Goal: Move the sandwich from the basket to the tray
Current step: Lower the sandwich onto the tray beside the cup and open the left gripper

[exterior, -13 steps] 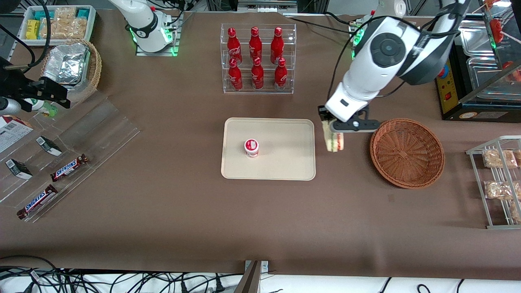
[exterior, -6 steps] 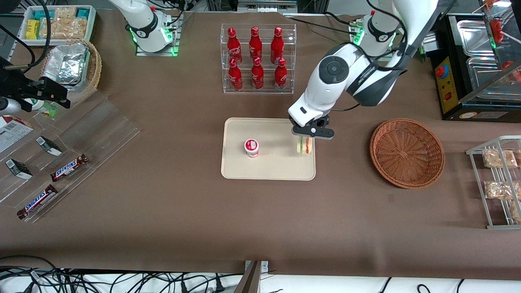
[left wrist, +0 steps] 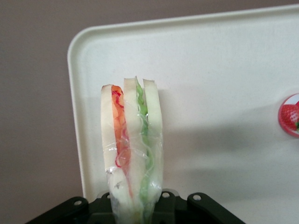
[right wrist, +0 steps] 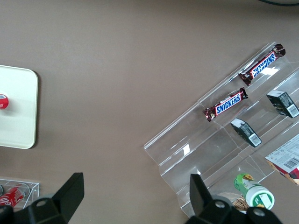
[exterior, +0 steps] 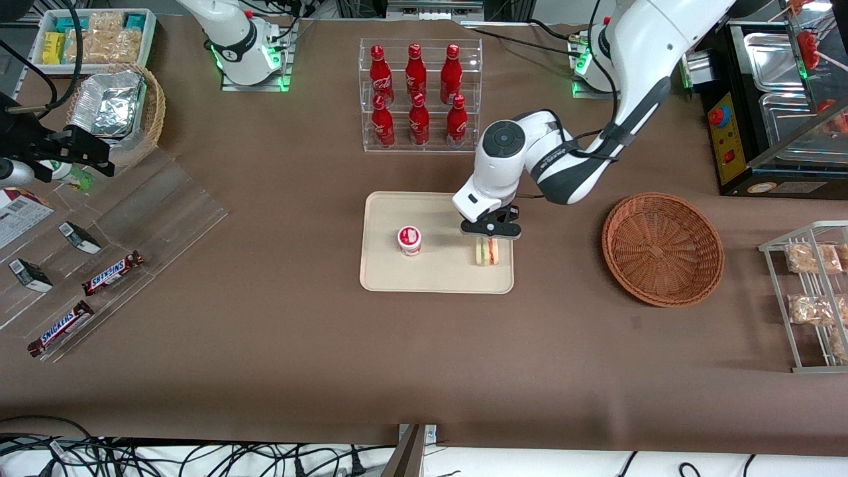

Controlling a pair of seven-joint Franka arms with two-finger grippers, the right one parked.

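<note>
my gripper [exterior: 489,240] is low over the tray [exterior: 437,278], at the tray's end nearest the basket [exterior: 662,248], which sits well apart toward my arm's end of the table with nothing in it. fingers clamped on the sandwich [left wrist: 131,144], pinching it at one end across its slices; wrapped in clear film, standing on edge, layers upright. whether its lower edge touches the tray floor i cannot tell. sandwich hangs close to the tray's rim [left wrist: 77,140], so i judge it wants nudging inward before release, but not as far as the small lidded cup [exterior: 409,240]. lower gently until it bears, open slowly; film may cling to a pad. standing on edge, it may topple: fine, provided it falls inside the rim.
</note>
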